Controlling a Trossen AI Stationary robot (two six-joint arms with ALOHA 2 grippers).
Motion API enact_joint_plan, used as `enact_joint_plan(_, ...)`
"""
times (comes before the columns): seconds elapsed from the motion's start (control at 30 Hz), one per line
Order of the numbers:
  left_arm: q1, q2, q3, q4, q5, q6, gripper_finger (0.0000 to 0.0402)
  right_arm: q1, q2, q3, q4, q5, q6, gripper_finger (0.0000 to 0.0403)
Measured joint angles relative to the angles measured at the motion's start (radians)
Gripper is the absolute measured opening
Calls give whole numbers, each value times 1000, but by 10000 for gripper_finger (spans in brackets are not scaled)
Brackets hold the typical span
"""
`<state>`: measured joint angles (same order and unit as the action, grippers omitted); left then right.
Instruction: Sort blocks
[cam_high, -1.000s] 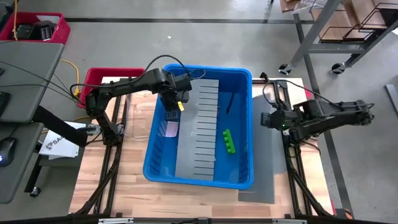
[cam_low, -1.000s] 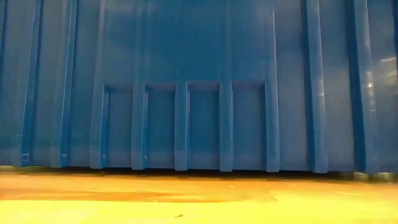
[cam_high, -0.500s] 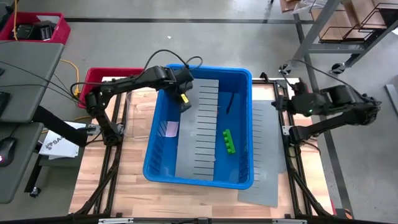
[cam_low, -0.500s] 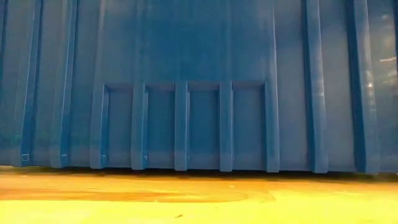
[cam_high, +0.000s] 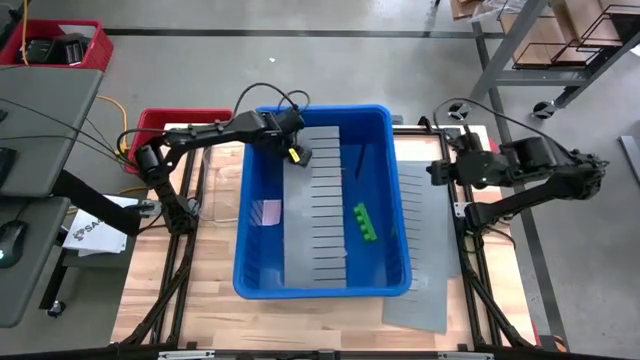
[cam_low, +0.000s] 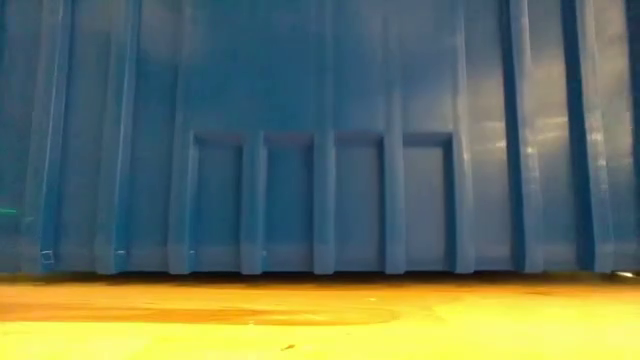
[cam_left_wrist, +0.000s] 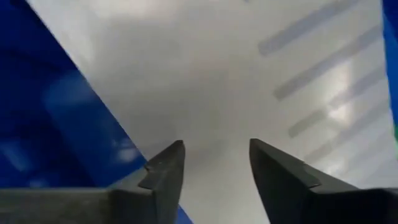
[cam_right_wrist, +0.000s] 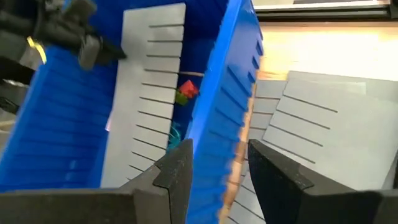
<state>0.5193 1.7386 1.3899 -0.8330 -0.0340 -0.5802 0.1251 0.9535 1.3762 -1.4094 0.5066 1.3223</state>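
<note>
The blue bin (cam_high: 250, 250) fills the table's middle. A slotted grey divider panel (cam_high: 320, 230) lies in it. A green block (cam_high: 364, 225) lies on the bin floor, right of the panel. A pale pink piece (cam_high: 268, 211) lies on the bin floor at the left. In the right wrist view a red and a green block (cam_right_wrist: 186, 91) show together beside the panel (cam_right_wrist: 149, 74). My left gripper (cam_high: 298, 155) (cam_left_wrist: 217, 165) hangs open inside the bin's far left corner, above the panel, with nothing between its fingers. My right gripper (cam_high: 437, 172) (cam_right_wrist: 221, 165) stands open, right of the bin.
More grey slotted panels (cam_high: 425, 250) lie on the table right of the bin, under my right arm. A red crate (cam_high: 160, 125) stands past the table's far left corner. In the low view the bin's near wall (cam_low: 320, 140) blocks everything behind it.
My left gripper has gone a little toward the bin's far wall and rolled about its own axis. My right gripper has risen and drawn back from the bin's right wall toward the far right. The bin has turned slightly on the table, its blocks going with it.
</note>
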Motion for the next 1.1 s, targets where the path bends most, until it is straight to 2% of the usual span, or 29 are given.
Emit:
enact_joint_plan(0.2,5,-1,4,-76,-130,-92,217,0,24,0,0,-10,-40,145)
enact_joint_plan(0.37,3,-4,24,-199,-237,-115,223,0,21,0,0,-9,-40,145)
enact_joint_plan(0.47,5,-3,24,-241,-268,-149,223,0,20,0,0,-9,-41,145)
enact_joint_plan(0.53,10,4,24,-246,-261,-158,223,0,21,0,1,-9,-41,145)
enact_joint_plan(0.87,56,73,24,-231,-85,-346,223,0,21,-1,13,-9,-48,145)
enact_joint_plan(1.1,76,68,22,-116,22,-436,223,0,21,-1,43,-9,-93,145)
